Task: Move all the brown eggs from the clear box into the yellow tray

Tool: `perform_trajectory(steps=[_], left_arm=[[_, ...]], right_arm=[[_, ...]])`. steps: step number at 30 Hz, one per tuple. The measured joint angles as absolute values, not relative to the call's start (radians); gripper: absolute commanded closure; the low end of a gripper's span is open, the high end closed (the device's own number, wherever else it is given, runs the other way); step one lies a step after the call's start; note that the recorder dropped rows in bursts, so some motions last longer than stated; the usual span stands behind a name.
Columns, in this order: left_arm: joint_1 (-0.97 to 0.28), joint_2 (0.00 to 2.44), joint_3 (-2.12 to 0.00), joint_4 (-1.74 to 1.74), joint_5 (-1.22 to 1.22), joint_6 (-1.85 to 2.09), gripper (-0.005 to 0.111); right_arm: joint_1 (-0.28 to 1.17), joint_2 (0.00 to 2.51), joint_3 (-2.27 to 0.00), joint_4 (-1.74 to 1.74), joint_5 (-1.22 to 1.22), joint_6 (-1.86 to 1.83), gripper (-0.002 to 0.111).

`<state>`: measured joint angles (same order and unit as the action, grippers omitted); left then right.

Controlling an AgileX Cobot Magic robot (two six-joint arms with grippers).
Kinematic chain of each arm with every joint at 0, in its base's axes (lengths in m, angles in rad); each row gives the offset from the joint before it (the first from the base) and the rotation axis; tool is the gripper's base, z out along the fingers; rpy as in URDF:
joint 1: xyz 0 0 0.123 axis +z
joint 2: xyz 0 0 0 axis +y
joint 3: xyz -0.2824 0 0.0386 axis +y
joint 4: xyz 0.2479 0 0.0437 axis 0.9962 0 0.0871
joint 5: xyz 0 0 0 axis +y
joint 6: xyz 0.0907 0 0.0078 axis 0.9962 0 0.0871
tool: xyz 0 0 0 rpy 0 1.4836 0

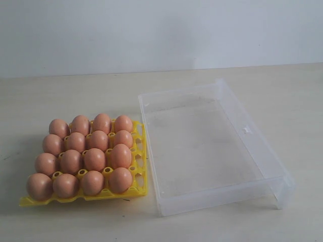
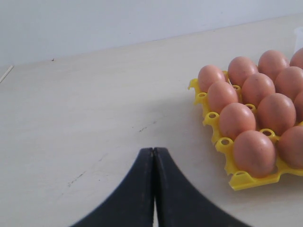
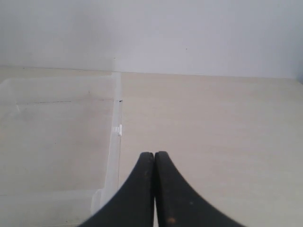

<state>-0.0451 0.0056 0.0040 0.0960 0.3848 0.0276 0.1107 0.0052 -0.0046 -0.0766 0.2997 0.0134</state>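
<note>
Sixteen brown eggs (image 1: 95, 159) sat in the yellow tray (image 1: 140, 176), the clear box (image 1: 202, 201) beside it empty. Left gripper (image 2: 154, 151) and right gripper (image 3: 154, 155) were pinched closed on nothing; a low sweep could clip the tray.

The left tool (image 2: 153, 151) is formed of two matte black fingers (image 2: 135, 194), broad at the base and narrowed along concave curves to slim tips. The right tool (image 3: 154, 155) is shaped and coloured alike, and a small pale speck (image 3: 171, 220) is carried near the base of one of its fingers.
</note>
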Motion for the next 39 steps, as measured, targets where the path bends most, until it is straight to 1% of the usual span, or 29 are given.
perform_trajectory(steps=[8, 19, 39], left_arm=[[-0.045, 0.006, 0.004, 0.096, 0.385, 0.028, 0.107], [-0.045, 0.006, 0.004, 0.096, 0.385, 0.028, 0.107], [-0.045, 0.006, 0.004, 0.096, 0.385, 0.028, 0.107]], right_arm=[[0.111, 0.005, -0.005, -0.077, 0.300, 0.063, 0.108], [0.111, 0.005, -0.005, -0.077, 0.300, 0.000, 0.108], [0.111, 0.005, -0.005, -0.077, 0.300, 0.000, 0.108]])
